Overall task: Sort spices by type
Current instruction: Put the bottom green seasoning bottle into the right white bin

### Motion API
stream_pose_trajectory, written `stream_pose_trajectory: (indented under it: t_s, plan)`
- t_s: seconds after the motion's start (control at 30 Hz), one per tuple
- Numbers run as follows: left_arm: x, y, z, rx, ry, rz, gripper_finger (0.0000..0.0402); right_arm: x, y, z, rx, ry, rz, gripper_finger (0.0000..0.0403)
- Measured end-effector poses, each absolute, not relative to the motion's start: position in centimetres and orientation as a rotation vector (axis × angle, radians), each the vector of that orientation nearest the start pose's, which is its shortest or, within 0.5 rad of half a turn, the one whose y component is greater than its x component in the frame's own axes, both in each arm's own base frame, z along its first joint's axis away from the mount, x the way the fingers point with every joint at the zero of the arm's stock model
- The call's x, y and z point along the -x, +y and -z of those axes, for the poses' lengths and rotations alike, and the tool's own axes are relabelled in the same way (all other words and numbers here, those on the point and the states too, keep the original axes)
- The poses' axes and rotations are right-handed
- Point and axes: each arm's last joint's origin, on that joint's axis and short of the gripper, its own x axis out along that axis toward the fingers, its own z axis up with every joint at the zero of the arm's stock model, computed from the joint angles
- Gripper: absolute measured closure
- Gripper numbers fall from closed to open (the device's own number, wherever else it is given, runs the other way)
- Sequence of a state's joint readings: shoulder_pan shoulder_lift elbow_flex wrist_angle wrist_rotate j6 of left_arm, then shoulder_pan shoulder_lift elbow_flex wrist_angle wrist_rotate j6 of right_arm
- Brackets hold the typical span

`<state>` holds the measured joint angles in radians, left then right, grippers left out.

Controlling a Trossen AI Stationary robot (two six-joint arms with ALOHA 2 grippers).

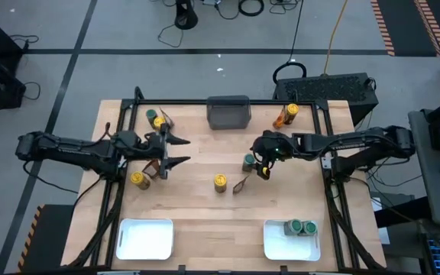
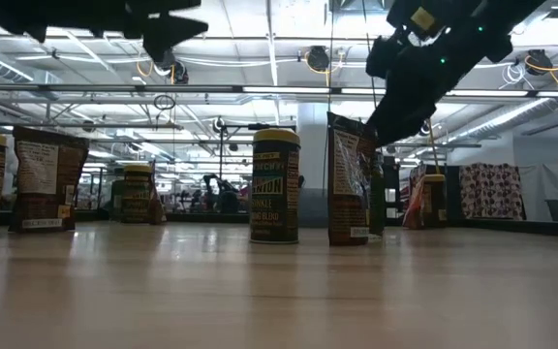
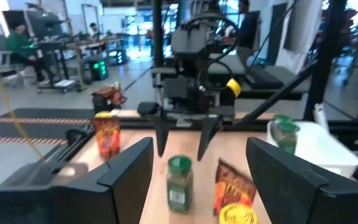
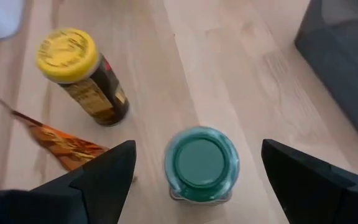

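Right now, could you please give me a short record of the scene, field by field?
right gripper: open, above the green-lidded jar at table centre-right
left gripper: open, above the table's left side
nearby: yellow-lidded jar and a brown-orange packet
right white tray: holds two green-lidded jars
left white tray: no spices in it
dark grey bin: at the far edge

Overhead and right wrist views share one green-lidded jar [image 1: 248, 161], probably.
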<state>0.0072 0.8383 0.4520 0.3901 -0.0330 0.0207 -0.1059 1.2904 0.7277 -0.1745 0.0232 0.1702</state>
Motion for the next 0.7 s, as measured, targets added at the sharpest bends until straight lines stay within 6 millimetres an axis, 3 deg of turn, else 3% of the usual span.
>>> stream_pose_trajectory:
  t_s: [0.1,0.47,0.7]
  plan:
    - [-19.0,0.2,-25.5,-0.03,0.033,-0.05,0.0141,-25.8,-2.9,-20.8,-0.195,0.742,0.19,0.0074]
    - [-19.0,0.3,-25.1,-0.087,0.07,-0.064,0.0141,-26.9,-3.1,-19.0,-0.187,0.78,0.217,0.0074]
    - [-19.0,0.3,-24.9,-0.088,0.099,-0.061,0.0141,-26.9,-3.2,-19.0,-0.187,0.78,0.228,0.008]
